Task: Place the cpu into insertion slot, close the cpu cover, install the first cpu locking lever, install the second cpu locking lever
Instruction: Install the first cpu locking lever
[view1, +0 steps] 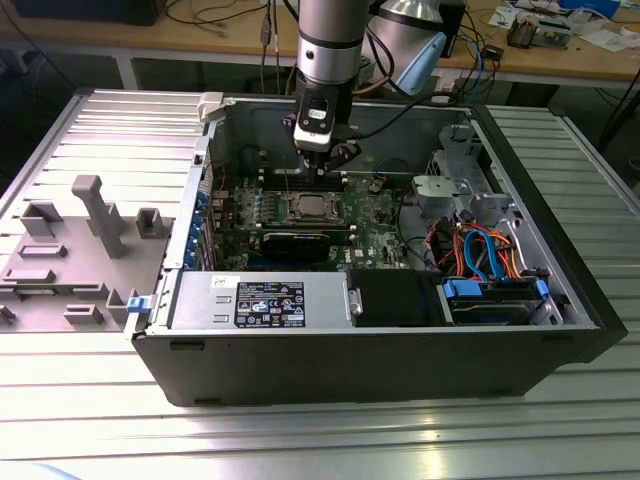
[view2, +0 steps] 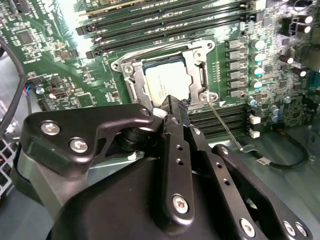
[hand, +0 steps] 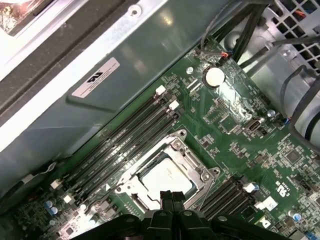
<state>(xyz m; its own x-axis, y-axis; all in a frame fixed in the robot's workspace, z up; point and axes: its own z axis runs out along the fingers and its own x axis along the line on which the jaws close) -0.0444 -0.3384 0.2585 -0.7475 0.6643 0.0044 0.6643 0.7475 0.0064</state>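
The cpu (view2: 167, 80) lies flat in the insertion slot (view2: 131, 87) on the green board, its silvery face showing in both wrist views (hand: 167, 177). The cpu cover (view2: 199, 75) is a metal frame lying down around the chip. A thin wire locking lever (view2: 225, 127) runs out from the socket's corner over the black memory slots. My gripper (view2: 175, 104) hangs just above the socket's edge, fingertips together with nothing between them (hand: 172, 196). In the exterior view my gripper (view1: 321, 168) is inside the open computer case, over the far edge of the cpu (view1: 307, 207).
A grey power supply (view1: 262, 300) and a black drive box (view1: 395, 298) line the case's near side. Orange and blue cables (view1: 480, 250) fill the exterior view's right. A long black card (view1: 300, 240) sits just in front of the socket. A grey fixture (view1: 90, 215) stands outside the case.
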